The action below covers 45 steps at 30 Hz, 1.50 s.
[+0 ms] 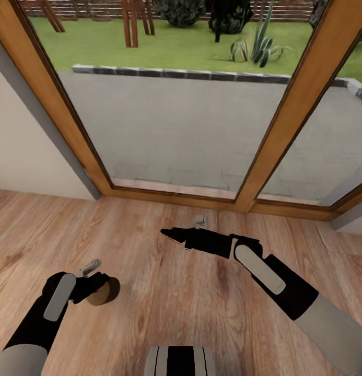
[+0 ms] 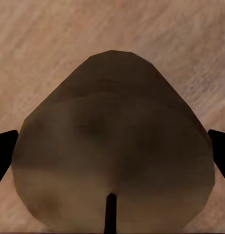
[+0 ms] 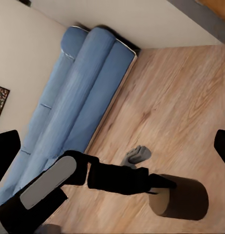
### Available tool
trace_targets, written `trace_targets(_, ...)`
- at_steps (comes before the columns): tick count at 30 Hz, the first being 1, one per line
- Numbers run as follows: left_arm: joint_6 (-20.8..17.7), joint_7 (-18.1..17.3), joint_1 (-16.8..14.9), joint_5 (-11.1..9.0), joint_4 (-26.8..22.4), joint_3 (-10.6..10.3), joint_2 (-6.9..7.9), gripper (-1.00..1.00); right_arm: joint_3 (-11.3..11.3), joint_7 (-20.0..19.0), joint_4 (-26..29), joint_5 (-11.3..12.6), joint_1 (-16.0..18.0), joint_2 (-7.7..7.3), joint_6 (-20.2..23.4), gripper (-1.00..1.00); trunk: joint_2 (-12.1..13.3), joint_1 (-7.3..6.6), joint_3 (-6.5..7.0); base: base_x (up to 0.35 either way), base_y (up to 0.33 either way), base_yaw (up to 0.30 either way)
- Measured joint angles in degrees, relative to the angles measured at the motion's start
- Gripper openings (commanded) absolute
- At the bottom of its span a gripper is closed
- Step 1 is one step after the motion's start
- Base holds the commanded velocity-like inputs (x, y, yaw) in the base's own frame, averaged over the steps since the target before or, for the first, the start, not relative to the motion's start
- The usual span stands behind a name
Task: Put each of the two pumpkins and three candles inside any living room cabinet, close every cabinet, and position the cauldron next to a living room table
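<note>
A short beige-tan candle [image 1: 106, 292] is held low over the wooden floor by my left gripper [image 1: 98, 289], which is shut on it. The left wrist view has the candle [image 2: 112, 141] close up, lying on its side with a dark fingertip [image 2: 3, 153] at each flank. My right gripper [image 1: 172, 236] reaches out over the floor ahead of me, open and holding nothing. In the right wrist view its fingers [image 3: 6, 151] stand wide apart, and beyond them the candle [image 3: 183, 197] sits in the left gripper [image 3: 159, 183]. The pumpkins, cabinet and cauldron are out of view.
A large window with a wooden frame [image 1: 285, 120] stands straight ahead, with a patio and lawn outside. A pale wall [image 1: 24, 151] meets the floor at the left. A blue sofa [image 3: 78, 102] stands against a wall in the right wrist view. My base [image 1: 181, 361] shows at the near edge.
</note>
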State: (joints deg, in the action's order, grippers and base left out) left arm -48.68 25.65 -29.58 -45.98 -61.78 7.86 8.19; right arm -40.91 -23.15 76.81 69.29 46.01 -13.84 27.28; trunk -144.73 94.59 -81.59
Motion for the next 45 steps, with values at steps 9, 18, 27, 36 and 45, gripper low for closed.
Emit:
trace_targets(9, -3.0, 0.0, 0.2, -0.1, -2.5, 0.3, -0.18, -1.0, 0.7, 0.8, -4.1, -0.2, 0.0, 0.44, 0.1, 1.0, 0.1, -0.23, 1.99, -0.057, 0.003, 0.0)
trace_targets(18, -3.2, 0.0, 0.2, -0.1, -2.5, 0.2, -0.43, -1.0, 1.0, 3.6, -5.2, -0.1, 0.0, 0.52, 0.0, 1.0, 0.2, -0.44, 3.98, -0.32, 0.09, 0.0)
trace_targets(27, -3.1, 0.0, 0.2, 0.0, -2.5, 0.1, -0.66, -1.0, 1.0, 4.5, -5.4, -0.1, 0.0, 0.45, 0.0, 1.0, 0.4, -0.67, 5.98, -0.325, 0.095, 0.0)
trace_targets(36, -3.1, 0.0, 0.1, 0.0, -2.5, 0.0, -0.72, -1.0, 1.0, 4.5, -5.3, 0.0, 0.0, 0.49, 0.0, 1.0, 0.5, -0.91, 8.04, -0.284, 0.038, -0.124)
trace_targets(45, -3.1, 0.0, 0.1, 0.0, -2.5, 0.1, -0.73, -1.0, 1.0, 4.5, -5.4, 0.1, 0.0, 0.49, 0.0, 1.0, 0.6, -1.17, 10.3, -0.083, 0.0, -0.272)
